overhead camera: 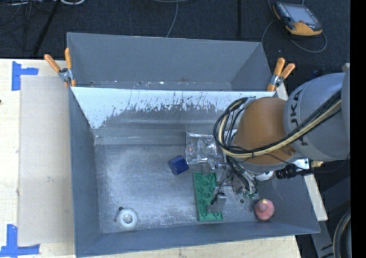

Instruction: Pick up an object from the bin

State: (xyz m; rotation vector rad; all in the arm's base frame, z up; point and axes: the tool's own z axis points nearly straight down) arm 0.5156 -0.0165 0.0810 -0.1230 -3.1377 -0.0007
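A grey metal bin (137, 188) is seen from above and slightly to one side, its floor scuffed and speckled with pale marks. A robot arm (320, 119) reaches in from the right edge of the view. Its grey body leads into a rounded orange cover (260, 128) at the wrist, and a bundle of black and yellow cables (227, 137) loops around that cover. Below the cover, the gripper (220, 194) hangs low over the right half of the bin floor, near the front wall. It sits directly above a green studded plate (203, 191), a flat, oblong building-toy baseplate that lies on the floor with its long side running from back to front. Dark parts of the gripper overlap the right side of this plate. Whether the gripper is open or closed cannot be told, and it is also unclear whether it is touching the plate. Just behind the plate lies a crumpled piece of clear plastic wrapper (200, 148), and a small blue block (178, 165) sits beside the wrapper's left edge. To the right of the plate, close to the front right corner, rests a small pink ball (264, 209). Well apart from all of these, near the front left corner, lies a white round cap (126, 217).
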